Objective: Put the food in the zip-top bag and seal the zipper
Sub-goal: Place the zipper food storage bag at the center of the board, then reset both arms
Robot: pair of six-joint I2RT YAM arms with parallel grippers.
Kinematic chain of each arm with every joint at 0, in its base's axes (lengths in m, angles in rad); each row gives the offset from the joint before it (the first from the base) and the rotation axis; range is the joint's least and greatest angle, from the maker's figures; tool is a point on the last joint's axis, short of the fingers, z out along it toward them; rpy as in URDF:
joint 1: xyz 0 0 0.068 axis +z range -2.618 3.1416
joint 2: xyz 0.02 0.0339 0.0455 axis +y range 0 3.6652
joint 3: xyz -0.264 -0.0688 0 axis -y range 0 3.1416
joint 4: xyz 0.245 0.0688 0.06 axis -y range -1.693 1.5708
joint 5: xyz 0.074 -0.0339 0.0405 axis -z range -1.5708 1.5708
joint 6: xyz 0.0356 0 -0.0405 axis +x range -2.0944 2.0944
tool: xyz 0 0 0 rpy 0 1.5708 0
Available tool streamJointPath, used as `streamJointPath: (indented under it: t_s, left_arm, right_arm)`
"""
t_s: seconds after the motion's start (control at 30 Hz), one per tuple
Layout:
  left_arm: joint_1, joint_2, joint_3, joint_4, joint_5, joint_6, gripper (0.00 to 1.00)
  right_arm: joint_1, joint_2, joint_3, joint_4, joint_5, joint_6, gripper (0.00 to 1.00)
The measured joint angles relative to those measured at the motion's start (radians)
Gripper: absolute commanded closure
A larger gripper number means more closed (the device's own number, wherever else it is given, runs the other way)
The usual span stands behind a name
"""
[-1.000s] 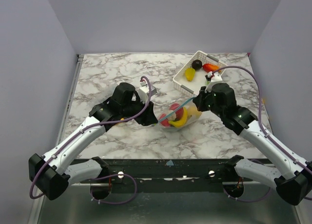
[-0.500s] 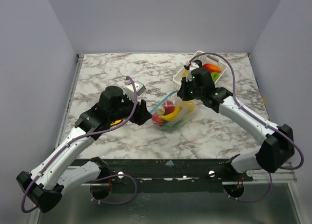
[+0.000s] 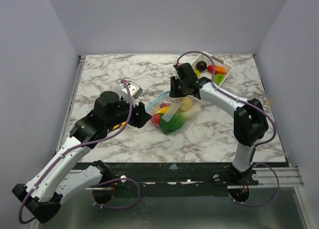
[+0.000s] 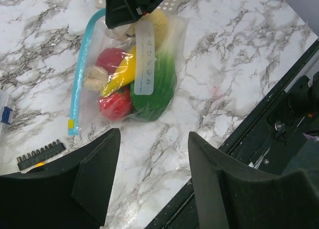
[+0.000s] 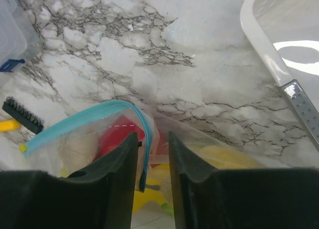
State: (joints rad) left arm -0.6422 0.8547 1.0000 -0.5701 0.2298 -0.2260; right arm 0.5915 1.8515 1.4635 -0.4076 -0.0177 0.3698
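Straddling the far end of the zipper [image 5: 75, 123] with the right gripper [image 5: 153, 154], having swept leftward over the last second; not clamped. Backed off near-left with the left gripper [image 4: 152, 154], spread wide. Found mid-table: the zip-top bag [image 4: 149, 84], food [image 4: 113, 105] inside. Likely sealing now.

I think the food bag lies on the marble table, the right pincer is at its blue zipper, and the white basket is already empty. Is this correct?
Not fully. The white basket is not empty: the top external view shows a dark fruit, an orange piece and a green piece in it. The bag does lie on the table, with the right pincer at its zipper.
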Motion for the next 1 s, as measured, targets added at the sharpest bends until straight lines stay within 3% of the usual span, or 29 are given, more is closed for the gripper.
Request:
streamJointPath:
  t_s: [0.27,0.43,0.8,1.0]
  left_arm:
    - [0.000,-0.072,-0.002,0.006,-0.020,0.000,0.28]
    - [0.000,-0.102,0.001,0.009,-0.045,-0.005,0.24]
    - [0.000,-0.288,0.047,0.090,-0.220,-0.010,0.11]
    - [0.000,-0.372,0.078,0.178,-0.313,0.010,0.01]
  right_arm:
    - [-0.001,-0.014,0.008,-0.037,-0.003,-0.008,0.41]
    - [-0.002,-0.108,0.008,-0.069,-0.003,-0.034,0.32]
    - [-0.002,-0.622,-0.088,-0.076,0.114,-0.113,0.09]
    - [-0.002,-0.943,-0.194,-0.024,0.189,-0.152,0.03]
